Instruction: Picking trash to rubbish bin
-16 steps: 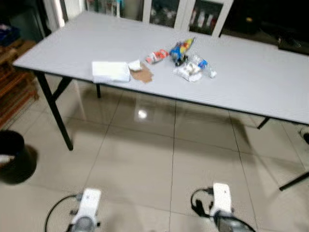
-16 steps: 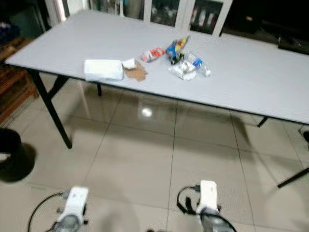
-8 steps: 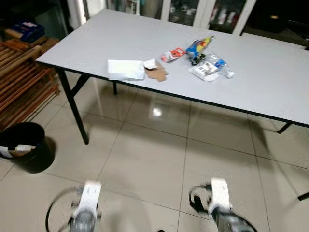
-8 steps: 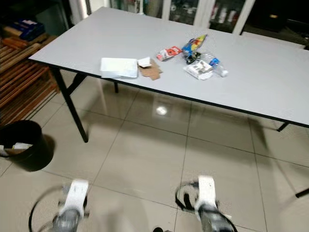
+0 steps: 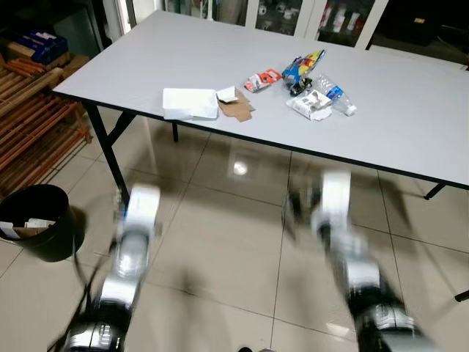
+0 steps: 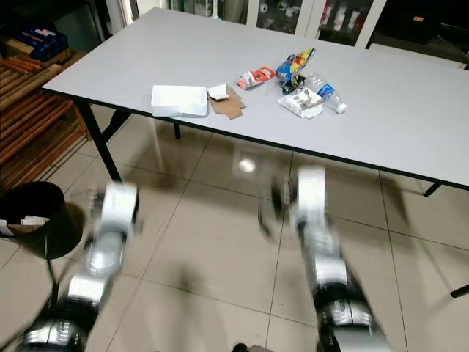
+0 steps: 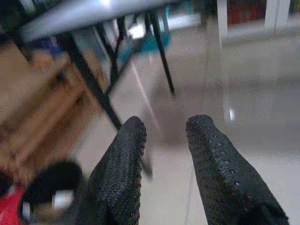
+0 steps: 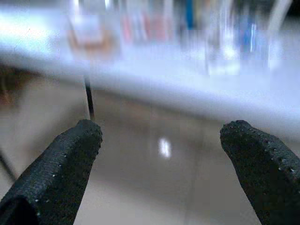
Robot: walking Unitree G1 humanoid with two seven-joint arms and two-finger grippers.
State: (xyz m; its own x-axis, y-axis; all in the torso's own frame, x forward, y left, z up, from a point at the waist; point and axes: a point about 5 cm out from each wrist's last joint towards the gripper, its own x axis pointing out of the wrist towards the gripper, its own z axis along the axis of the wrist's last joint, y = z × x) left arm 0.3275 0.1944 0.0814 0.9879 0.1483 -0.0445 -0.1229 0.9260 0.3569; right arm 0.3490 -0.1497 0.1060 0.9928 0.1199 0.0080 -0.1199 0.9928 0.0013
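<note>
Wrappers and a crushed bottle (image 5: 335, 97) lie mid-counter (image 5: 410, 125), the bin (image 5: 38, 231) far left on the floor. Both arms blur; left gripper (image 7: 164, 136) narrowly parted, right gripper (image 8: 161, 140) wide, both empty. Reaching hastily could scatter litter.

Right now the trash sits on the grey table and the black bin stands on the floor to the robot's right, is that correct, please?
Not quite: the bin stands on the floor to the robot's left, beside the wooden rack, as the left eye view shows. The trash does sit on the grey table.
</note>
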